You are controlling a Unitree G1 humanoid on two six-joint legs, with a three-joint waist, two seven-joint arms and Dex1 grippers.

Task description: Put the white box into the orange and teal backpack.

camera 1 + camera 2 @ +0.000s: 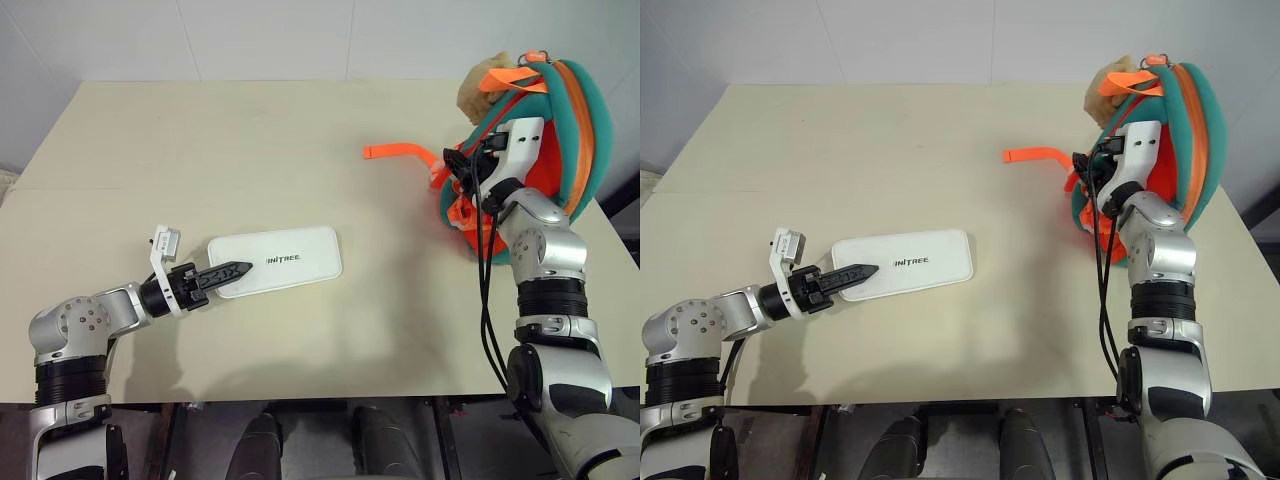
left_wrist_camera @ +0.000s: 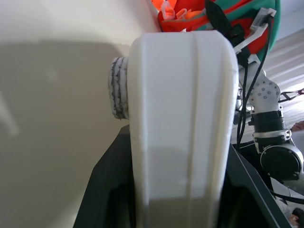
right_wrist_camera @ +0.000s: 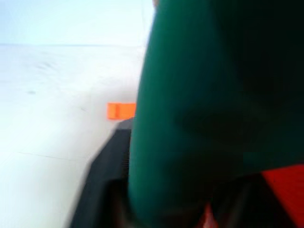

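Observation:
The white box (image 1: 285, 260) lies flat on the table, left of centre, dark lettering up. My left gripper (image 1: 235, 270) is shut on its left end, one black finger lying over the top. In the left wrist view the white box (image 2: 183, 118) runs out from between the jaws. The orange and teal backpack (image 1: 580, 110) stands upright at the far right, a tan plush bit at its top. My right gripper (image 1: 462, 165) is at its left side, closing on the teal edging (image 3: 204, 118), which the right wrist view shows between the fingers.
The beige table (image 1: 250, 140) stretches wide between the box and the backpack. An orange strap (image 1: 395, 152) trails from the backpack leftward across the tabletop. The table's right edge runs close behind the backpack. A pale wall stands behind.

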